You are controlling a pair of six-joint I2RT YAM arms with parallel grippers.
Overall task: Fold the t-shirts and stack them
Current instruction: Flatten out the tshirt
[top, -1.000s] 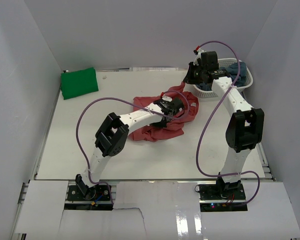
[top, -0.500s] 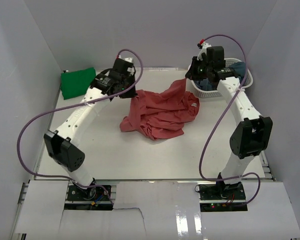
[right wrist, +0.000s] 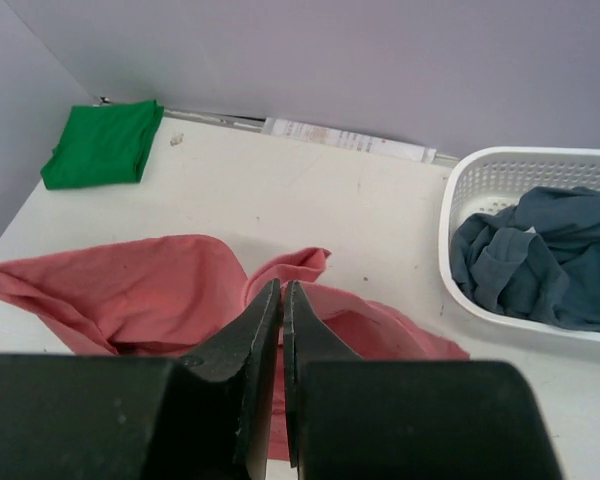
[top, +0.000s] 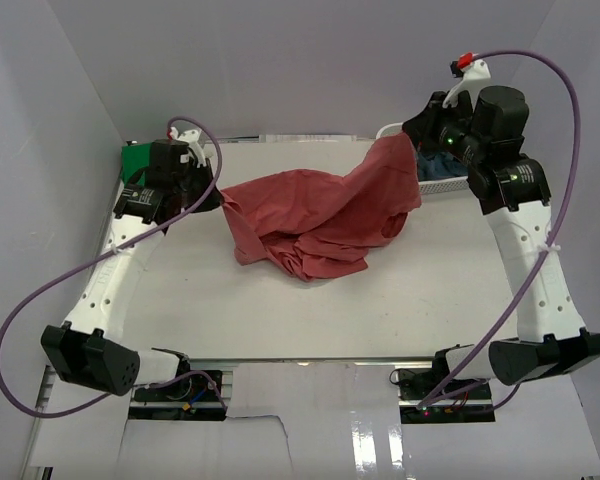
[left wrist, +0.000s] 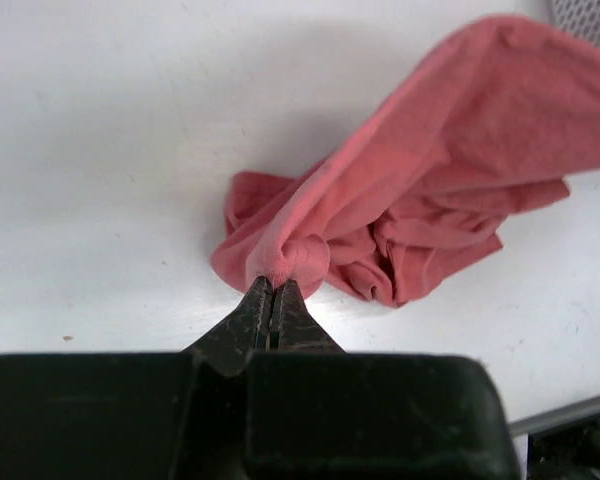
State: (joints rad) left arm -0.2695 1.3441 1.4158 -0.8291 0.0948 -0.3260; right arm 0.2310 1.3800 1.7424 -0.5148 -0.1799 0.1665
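The salmon-red t-shirt (top: 320, 205) hangs stretched between my two grippers over the middle of the table, with its lower part bunched on the surface. My left gripper (top: 218, 195) is shut on its left edge; in the left wrist view the jaws (left wrist: 273, 282) pinch a knot of red cloth (left wrist: 430, 180). My right gripper (top: 412, 140) is shut on the shirt's right end and holds it high; the red cloth (right wrist: 130, 290) hangs below the shut jaws (right wrist: 282, 287). A folded green t-shirt (right wrist: 105, 145) lies at the back left. Grey-blue t-shirts (right wrist: 550, 255) lie in the basket.
The white lattice basket (right wrist: 500, 170) stands at the back right, partly hidden behind my right arm in the top view (top: 442, 172). The green shirt (top: 130, 158) is mostly hidden behind my left arm there. Grey walls enclose the table on three sides.
My left gripper has pulled the shirt's left edge further left and my right gripper has risen to the right, so the red shirt is spread out and lifted between them.
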